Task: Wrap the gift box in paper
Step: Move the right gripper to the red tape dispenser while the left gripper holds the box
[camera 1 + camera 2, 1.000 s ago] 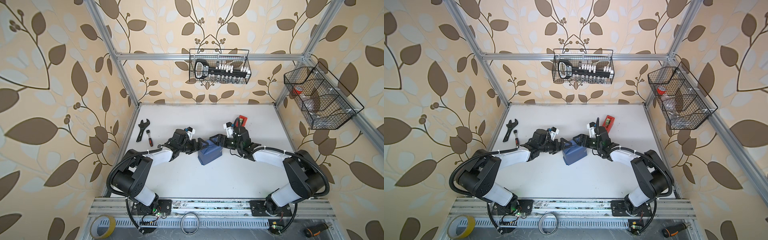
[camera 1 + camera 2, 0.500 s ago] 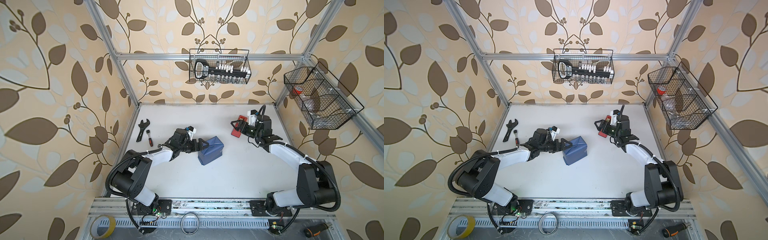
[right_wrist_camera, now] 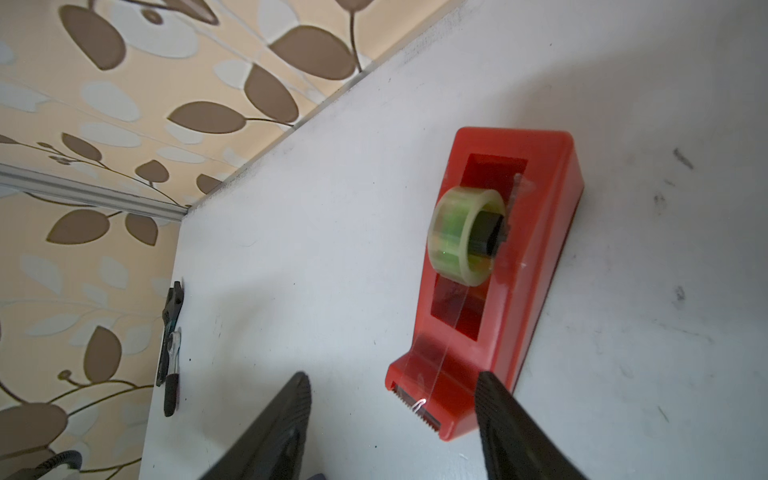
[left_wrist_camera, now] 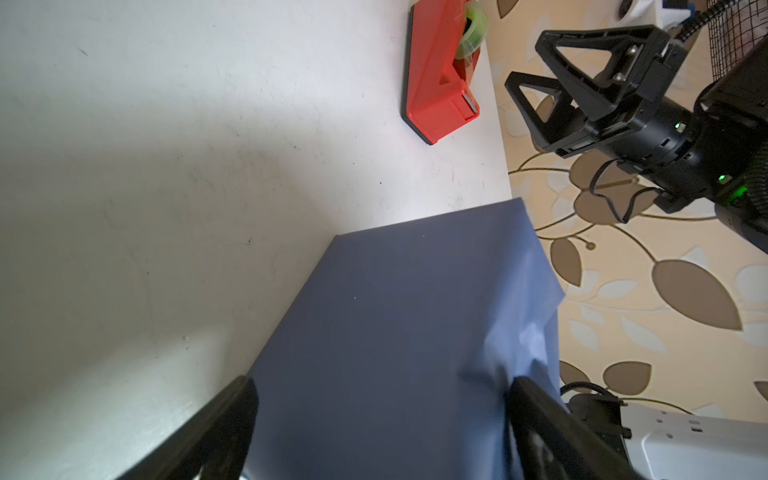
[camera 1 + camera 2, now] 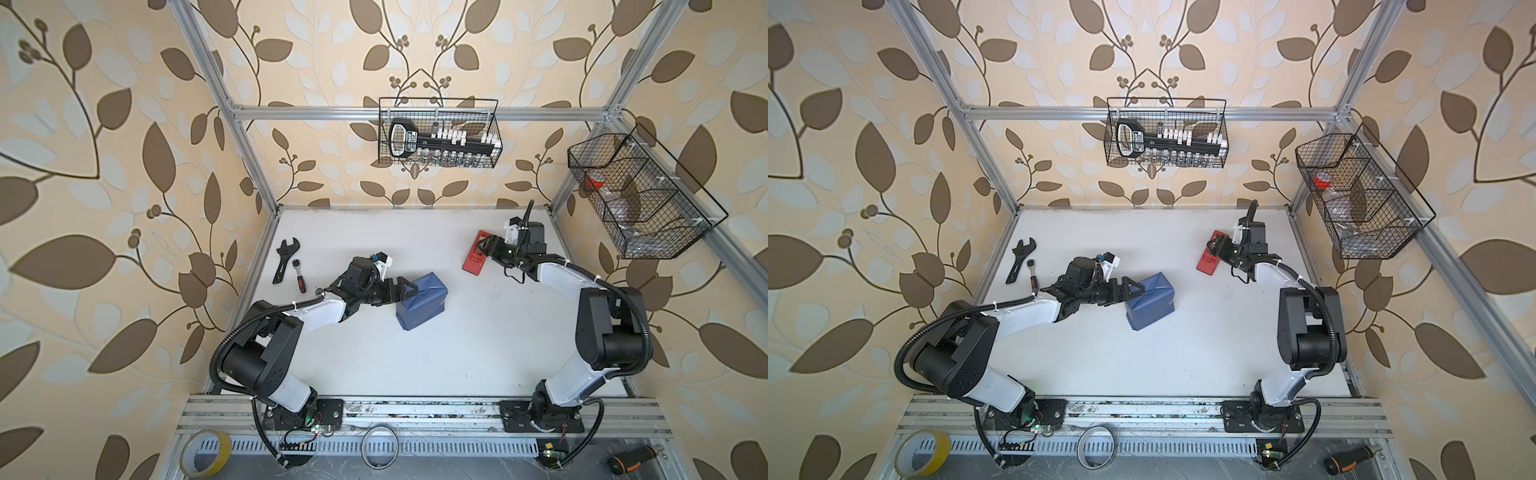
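Note:
The gift box is hidden inside the paper (image 5: 422, 301) (image 5: 1150, 301), a slate-blue parcel tipped up in mid-table. My left gripper (image 5: 405, 287) (image 5: 1131, 289) clamps the parcel's left end. In the left wrist view its fingers (image 4: 536, 415) straddle the paper (image 4: 395, 332), one by the table and one denting a loose lighter fold. My right gripper (image 5: 482, 245) (image 5: 1214, 243) hovers open at the back right over a red tape dispenser (image 5: 476, 255) (image 5: 1208, 262). In the right wrist view the dispenser's (image 3: 498, 270) serrated cutter end lies between the jaws of that gripper (image 3: 395, 376), untouched.
A black wrench (image 5: 284, 257) and a small ratchet driver (image 5: 299, 276) lie by the left wall. Wire baskets hang on the back wall (image 5: 438, 139) and right wall (image 5: 640, 199). A yellow tape roll (image 5: 205, 453) and a screwdriver (image 5: 627, 459) sit below the front rail.
My right gripper left the parcel's right side, swung to the back right over the tape dispenser, and its jaws have narrowed. The left gripper and the parcel have stayed put.

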`<control>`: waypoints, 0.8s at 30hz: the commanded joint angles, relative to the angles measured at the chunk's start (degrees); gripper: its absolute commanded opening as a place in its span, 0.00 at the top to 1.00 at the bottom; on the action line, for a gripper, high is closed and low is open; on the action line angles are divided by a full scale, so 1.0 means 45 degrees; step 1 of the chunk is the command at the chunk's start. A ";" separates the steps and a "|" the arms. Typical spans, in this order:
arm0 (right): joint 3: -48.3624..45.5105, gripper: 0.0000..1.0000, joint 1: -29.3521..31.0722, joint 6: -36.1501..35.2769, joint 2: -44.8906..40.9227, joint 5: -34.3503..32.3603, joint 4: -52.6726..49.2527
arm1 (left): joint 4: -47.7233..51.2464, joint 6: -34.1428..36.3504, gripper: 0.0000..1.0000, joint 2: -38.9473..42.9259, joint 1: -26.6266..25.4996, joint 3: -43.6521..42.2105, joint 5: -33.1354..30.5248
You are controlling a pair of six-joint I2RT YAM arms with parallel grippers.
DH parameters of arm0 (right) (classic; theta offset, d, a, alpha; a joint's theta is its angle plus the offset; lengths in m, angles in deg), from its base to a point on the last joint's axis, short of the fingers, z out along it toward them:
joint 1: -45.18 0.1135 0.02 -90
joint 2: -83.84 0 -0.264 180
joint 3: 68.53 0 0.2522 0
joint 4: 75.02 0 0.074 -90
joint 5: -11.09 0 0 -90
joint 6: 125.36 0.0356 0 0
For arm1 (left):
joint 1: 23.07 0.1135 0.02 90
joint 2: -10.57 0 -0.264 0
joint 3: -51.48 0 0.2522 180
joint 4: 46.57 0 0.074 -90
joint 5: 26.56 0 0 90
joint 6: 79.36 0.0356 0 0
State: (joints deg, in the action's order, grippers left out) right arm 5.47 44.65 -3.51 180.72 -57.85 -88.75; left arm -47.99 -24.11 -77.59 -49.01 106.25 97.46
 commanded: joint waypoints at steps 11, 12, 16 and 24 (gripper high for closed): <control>0.0613 0.55 -0.0293 0.0304 0.0958 0.0980 -0.0346 | 0.2377 0.0435 0.06 -0.0542 -0.0253 -0.0231 -0.0511; 0.0605 0.56 -0.0291 0.0313 0.0989 0.0965 -0.0358 | 0.2377 0.0445 0.06 -0.0526 -0.0253 -0.0241 -0.0511; 0.0611 0.57 -0.0350 0.0329 0.1161 0.0913 -0.0358 | 0.2382 0.0455 0.06 -0.0526 -0.0253 -0.0247 -0.0500; 0.0811 0.61 -0.0408 0.0520 0.1801 0.1525 0.0007 | 0.2376 0.0494 0.06 -0.0523 -0.0253 -0.0188 -0.0471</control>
State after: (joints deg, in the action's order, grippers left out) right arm 7.55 42.94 -1.47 187.37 -52.91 -89.09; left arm -47.51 -24.13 -77.67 -49.01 106.56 97.53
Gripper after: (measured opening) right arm 0.389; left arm 0.938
